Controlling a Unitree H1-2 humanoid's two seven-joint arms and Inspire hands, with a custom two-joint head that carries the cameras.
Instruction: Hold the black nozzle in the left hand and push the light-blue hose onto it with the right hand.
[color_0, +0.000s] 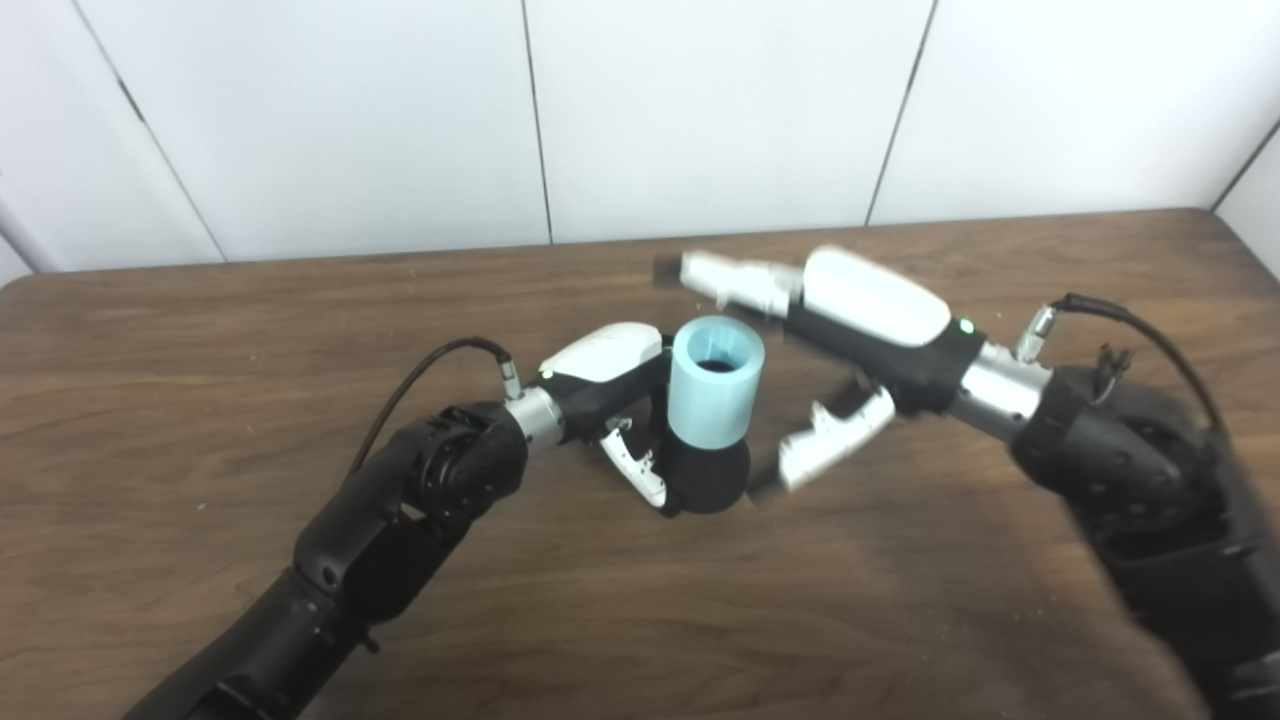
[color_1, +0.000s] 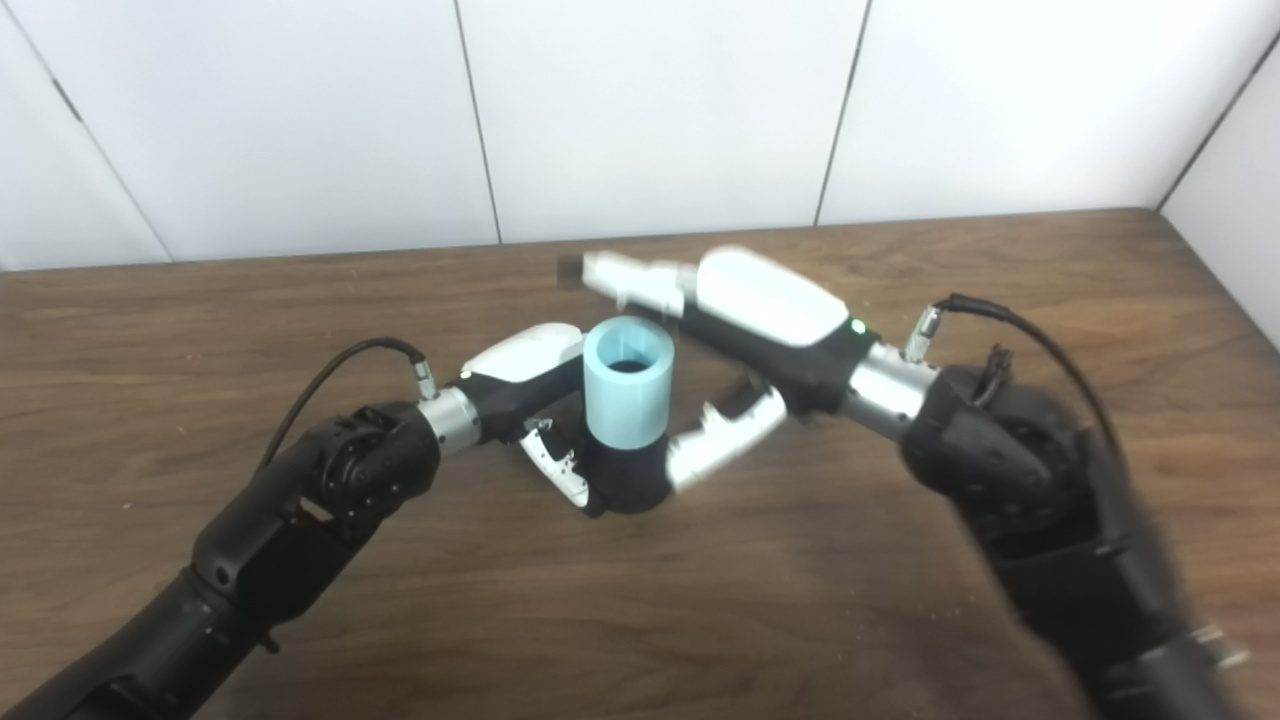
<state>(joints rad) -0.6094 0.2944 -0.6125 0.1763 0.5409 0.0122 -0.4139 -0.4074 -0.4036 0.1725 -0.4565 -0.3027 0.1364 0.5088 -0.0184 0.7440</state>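
A short light-blue hose (color_0: 713, 391) stands upright on top of the black nozzle (color_0: 708, 476), its open end facing up. My left hand (color_0: 620, 400) is shut on the black nozzle from the left, with its thumb curled around the nozzle's base. Just right of the hose, my right hand (color_0: 825, 345) is open, its fingers stretched behind the hose and its thumb spread low in front. It is blurred and not touching the hose. The same scene shows in the right eye view, with the hose (color_1: 627, 392) on the nozzle (color_1: 624, 477).
The brown wooden table (color_0: 200, 330) runs to a white panelled wall (color_0: 700, 110) at the back. A black cable (color_0: 430, 375) loops from my left wrist and another cable (color_0: 1130, 320) from my right wrist.
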